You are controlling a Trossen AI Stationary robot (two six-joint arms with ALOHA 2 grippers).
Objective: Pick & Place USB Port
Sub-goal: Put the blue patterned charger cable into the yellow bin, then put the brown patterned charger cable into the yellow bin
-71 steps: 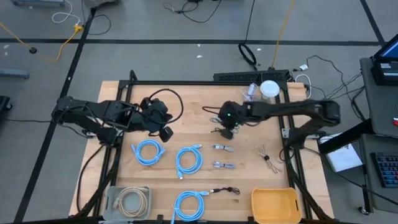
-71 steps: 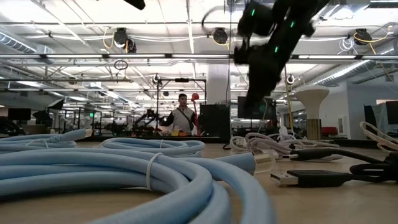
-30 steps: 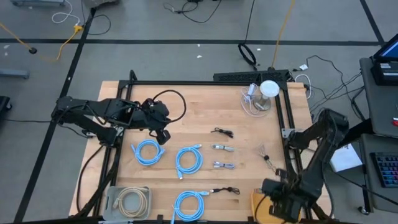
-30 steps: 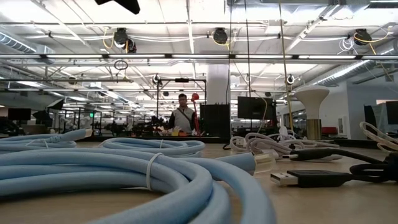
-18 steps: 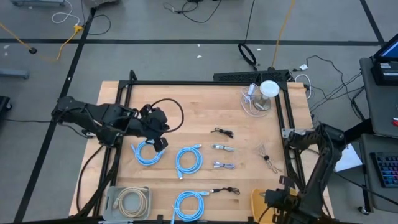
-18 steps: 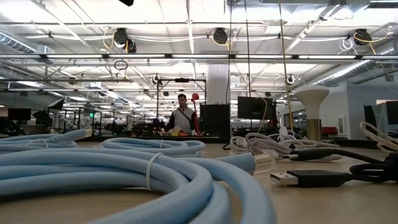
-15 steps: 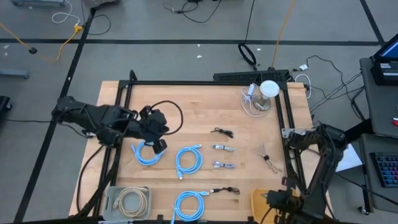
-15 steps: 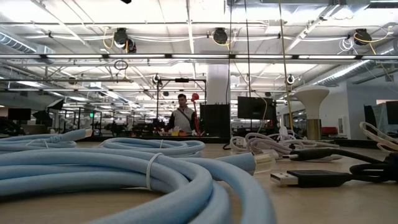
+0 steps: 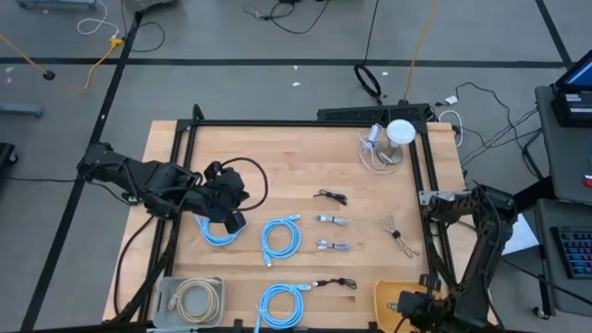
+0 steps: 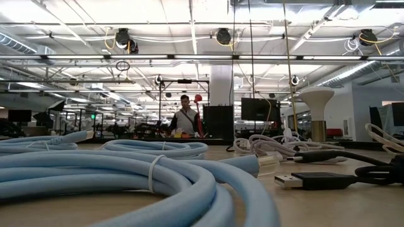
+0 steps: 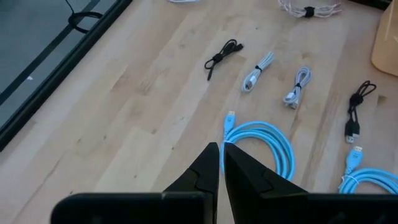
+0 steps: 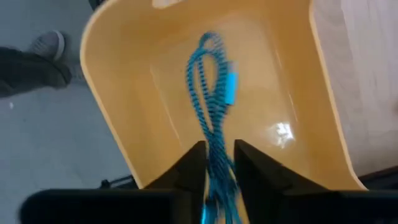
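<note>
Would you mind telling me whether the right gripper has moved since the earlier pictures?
Yes. The right gripper has swung from the table's middle, near the white lamp, down to the yellow bin at the near right corner.

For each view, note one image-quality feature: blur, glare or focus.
Low view: the nearest blue cable coil is soft, too close for focus. Right wrist view: the teal cable is smeared, and a glare spot sits on the yellow bin. Left wrist view: even light, cables crisp.
</note>
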